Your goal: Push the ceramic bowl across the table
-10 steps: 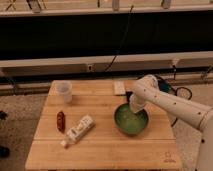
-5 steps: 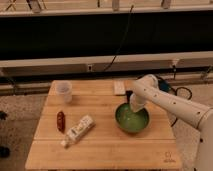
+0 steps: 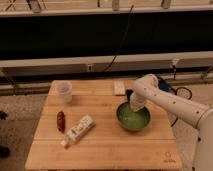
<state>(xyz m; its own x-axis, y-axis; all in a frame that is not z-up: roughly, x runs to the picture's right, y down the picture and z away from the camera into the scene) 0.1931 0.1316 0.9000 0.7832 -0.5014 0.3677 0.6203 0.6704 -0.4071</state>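
1. Green and glossy, the ceramic bowl point(image 3: 133, 117) sits on the right half of the table point(image 3: 105, 152), slightly farther right and back than a second ago.
2. The white arm point(image 3: 170, 102) reaches in from the right, its gripper point(image 3: 136, 107) dipping at the bowl's far rim; the state of the jaws cannot be told.
3. Little has shifted: the arm has held almost the same pose, so the push appears barely begun.
4. Left of the bowl lie a white bottle point(image 3: 79, 130) and a red-brown item point(image 3: 60, 120); a translucent cup point(image 3: 64, 91) stands near the far-left corner.
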